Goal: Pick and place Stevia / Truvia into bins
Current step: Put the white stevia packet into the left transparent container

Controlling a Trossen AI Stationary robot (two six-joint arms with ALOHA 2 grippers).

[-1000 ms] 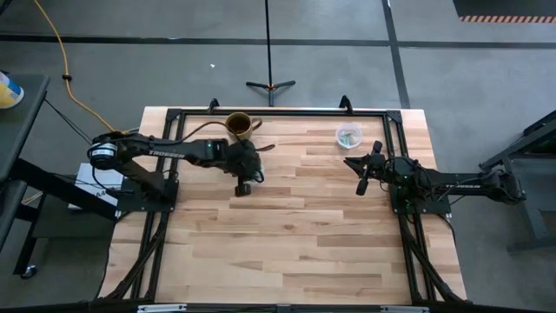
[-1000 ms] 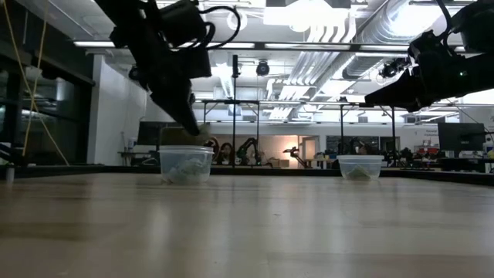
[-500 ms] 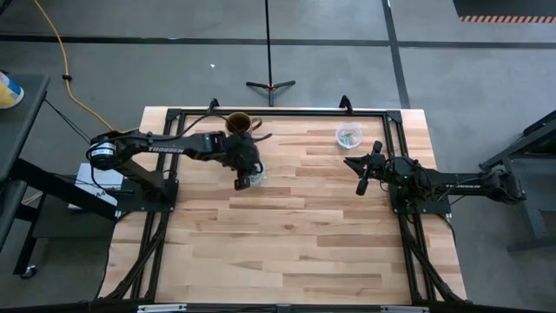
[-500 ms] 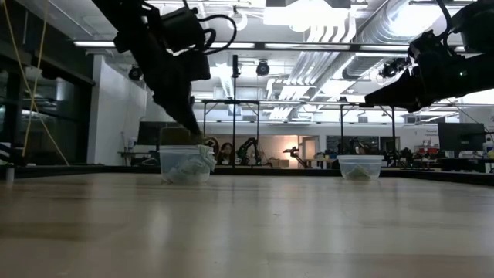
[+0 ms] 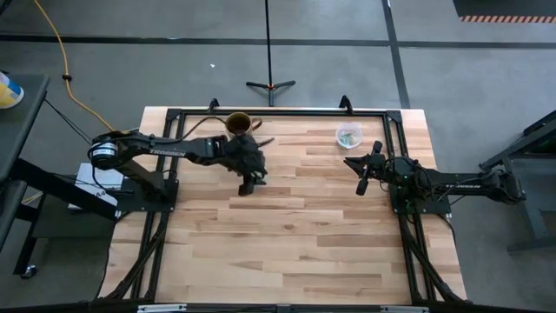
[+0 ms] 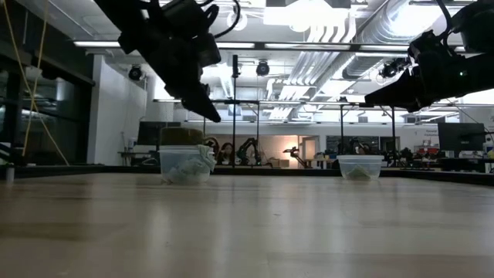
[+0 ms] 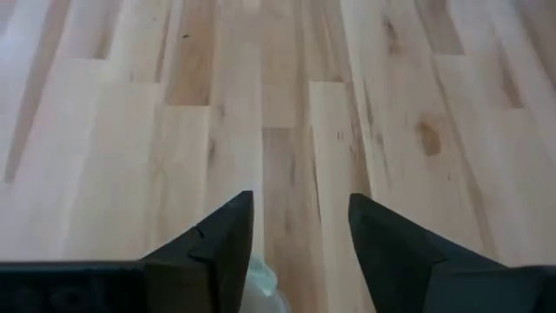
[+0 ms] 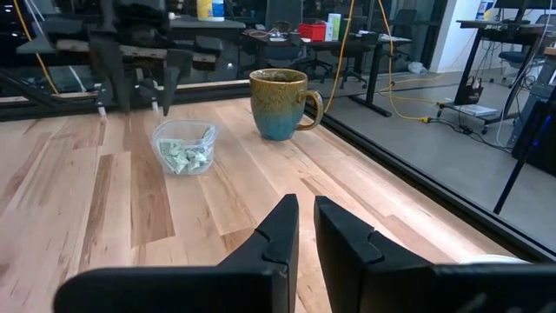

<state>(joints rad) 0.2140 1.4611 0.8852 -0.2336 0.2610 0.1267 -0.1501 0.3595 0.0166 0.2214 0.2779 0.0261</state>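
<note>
Two clear bins stand on the table. The left bin [image 6: 185, 164] [image 8: 184, 148] holds pale green Stevia / Truvia packets, and one packet [image 6: 204, 157] sticks up at its rim. My left gripper [image 6: 210, 113] [image 5: 249, 183] [image 7: 300, 235] hangs open just above this bin with nothing between its fingers; in the high view it covers the bin. The right bin [image 5: 349, 136] [image 6: 360, 167] also holds packets. My right gripper [image 5: 360, 184] [image 8: 302, 228] is shut and empty, held in the air near the right bin.
A brown mug [image 5: 239, 124] [image 8: 282, 104] stands by the far edge, just behind the left bin. A black frame [image 5: 278, 111] runs along the table's edges. The wide wooden top [image 5: 287, 252] toward the near edge carries nothing.
My left gripper had its fingertips down in the left bin. It has opened and let go of a packet, which now lies at the bin's rim. The gripper has then risen clear of the bin.
</note>
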